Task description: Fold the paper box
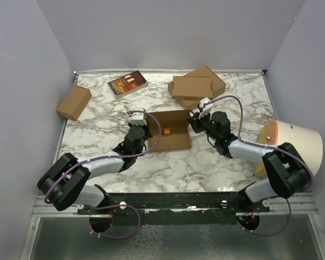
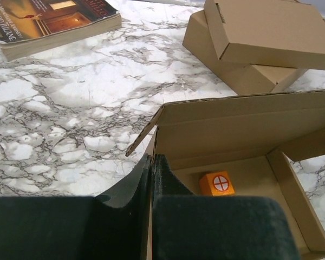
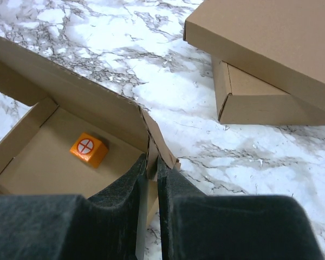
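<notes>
The paper box sat open just nearside of the stacked boxes, the left end effector and right end effector each pinched almost closed on a side flap of the raised lid, and both flaps probably wanted folding in as the lid closed.

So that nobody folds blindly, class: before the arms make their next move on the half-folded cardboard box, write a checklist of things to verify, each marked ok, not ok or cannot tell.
1. Left tool shut on the left lid flap of the paper box: ok.
2. Right tool shut on its right lid flap: ok.
3. Orange cube inside, clear of both walls: ok.
4. Stacked boxes not touching the paper box: ok.
5. Near edge of the box: cannot tell, hidden behind the tools.
</notes>
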`<action>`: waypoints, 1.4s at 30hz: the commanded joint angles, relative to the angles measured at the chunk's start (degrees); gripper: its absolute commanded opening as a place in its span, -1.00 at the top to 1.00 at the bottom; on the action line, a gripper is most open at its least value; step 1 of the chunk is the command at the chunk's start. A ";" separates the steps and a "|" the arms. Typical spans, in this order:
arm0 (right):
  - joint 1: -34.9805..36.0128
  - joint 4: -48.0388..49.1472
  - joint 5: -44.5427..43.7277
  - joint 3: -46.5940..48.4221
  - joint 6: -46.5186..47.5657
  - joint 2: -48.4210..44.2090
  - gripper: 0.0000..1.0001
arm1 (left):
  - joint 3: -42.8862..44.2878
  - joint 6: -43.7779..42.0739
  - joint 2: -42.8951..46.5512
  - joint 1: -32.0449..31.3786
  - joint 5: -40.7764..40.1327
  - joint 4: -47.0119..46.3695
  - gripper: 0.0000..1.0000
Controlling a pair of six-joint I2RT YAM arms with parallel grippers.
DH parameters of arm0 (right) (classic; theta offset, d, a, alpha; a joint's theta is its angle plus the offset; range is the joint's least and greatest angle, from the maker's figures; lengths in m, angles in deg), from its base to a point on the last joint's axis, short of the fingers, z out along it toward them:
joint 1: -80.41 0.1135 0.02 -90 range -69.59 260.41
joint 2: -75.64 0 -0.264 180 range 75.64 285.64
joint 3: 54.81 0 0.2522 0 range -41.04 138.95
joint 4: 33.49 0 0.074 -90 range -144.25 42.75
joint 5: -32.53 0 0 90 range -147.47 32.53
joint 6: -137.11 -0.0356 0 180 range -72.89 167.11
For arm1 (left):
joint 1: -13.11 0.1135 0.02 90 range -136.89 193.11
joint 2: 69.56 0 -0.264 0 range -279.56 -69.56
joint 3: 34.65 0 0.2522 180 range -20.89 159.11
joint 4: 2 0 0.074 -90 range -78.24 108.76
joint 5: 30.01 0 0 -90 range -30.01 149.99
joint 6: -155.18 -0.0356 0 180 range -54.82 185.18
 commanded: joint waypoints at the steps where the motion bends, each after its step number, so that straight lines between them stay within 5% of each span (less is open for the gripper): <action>1: 1.66 -4.52 5.21 -0.57 -2.13 -0.86 0.77 | -2.77 4.66 0.45 -2.64 1.33 1.73 1.00; 42: 2.89 -14.14 11.90 1.67 -13.59 -1.58 0.76 | -8.31 9.53 8.34 -5.90 -0.60 10.13 1.00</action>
